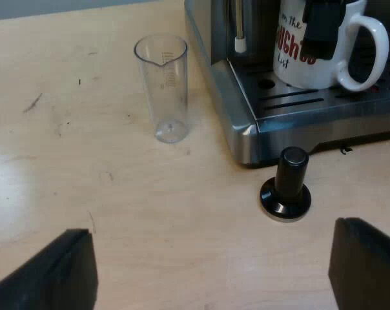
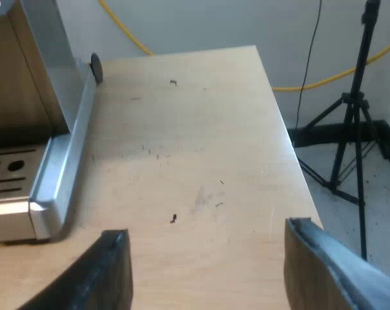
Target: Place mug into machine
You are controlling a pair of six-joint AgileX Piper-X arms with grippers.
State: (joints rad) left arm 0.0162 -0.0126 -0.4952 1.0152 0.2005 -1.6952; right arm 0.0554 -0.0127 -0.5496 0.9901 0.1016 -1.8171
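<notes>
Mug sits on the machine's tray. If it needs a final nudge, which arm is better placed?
Left, probably: the open left pincer faces the mug on the drip tray. The right pincer, also open, hangs over the table beside the machine.

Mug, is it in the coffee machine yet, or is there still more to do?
Looks done: the mug stands upright on the drip tray of the machine. In hand: nothing; the left tool and the right tool are both open and empty above the table. Left: seemingly nothing, judging from these views.
</notes>
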